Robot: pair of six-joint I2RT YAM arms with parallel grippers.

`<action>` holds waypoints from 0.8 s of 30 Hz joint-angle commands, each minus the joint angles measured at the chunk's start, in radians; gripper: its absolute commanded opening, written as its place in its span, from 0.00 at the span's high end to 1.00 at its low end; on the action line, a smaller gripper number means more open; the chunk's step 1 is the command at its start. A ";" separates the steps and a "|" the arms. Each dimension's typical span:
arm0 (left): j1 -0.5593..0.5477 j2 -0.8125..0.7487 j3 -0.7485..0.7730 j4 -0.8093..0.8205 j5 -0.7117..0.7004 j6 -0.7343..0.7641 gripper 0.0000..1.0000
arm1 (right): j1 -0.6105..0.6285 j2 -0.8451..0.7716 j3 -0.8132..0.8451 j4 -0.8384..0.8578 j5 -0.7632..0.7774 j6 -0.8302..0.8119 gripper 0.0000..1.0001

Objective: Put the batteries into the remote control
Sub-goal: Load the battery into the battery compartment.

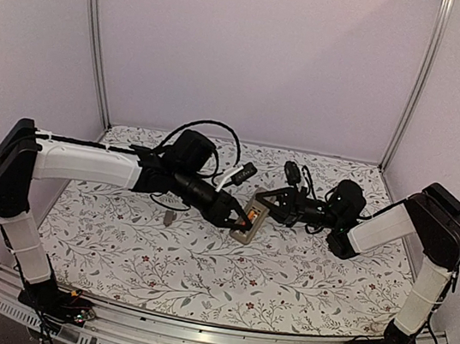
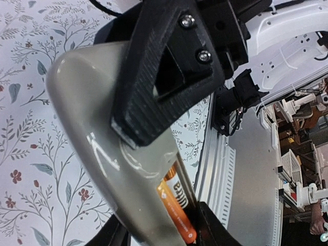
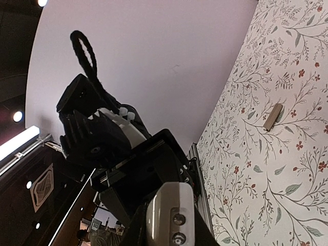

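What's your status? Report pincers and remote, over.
Right pincer shut on remote control. Left pincer at battery in its back, grip unclear. Grey piece lying apart.

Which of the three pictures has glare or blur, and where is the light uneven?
Left wrist view: white glare streaks on the remote, on its grey back, very close to the lens; the battery looks fairly sharp. Right wrist view: the left side is dark with bright lamp spots, the cloth well lit. Top view: even, soft light, no glare.

Left hand point(image 1: 239, 218) hovers close beside the tightly clamped right hand point(image 1: 266, 205).
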 commanded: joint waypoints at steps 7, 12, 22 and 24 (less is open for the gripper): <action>0.021 0.088 0.021 0.022 -0.037 -0.073 0.69 | 0.054 -0.109 0.019 0.108 -0.041 -0.007 1.00; 0.037 0.101 0.023 0.022 -0.021 -0.105 0.71 | 0.055 -0.131 0.016 0.108 -0.044 -0.019 1.00; 0.034 -0.038 0.007 0.040 -0.053 -0.069 0.34 | 0.049 -0.083 0.023 0.097 -0.018 0.005 1.00; 0.035 -0.063 0.002 0.038 -0.065 -0.075 0.34 | 0.048 -0.085 0.025 0.076 -0.013 -0.005 1.00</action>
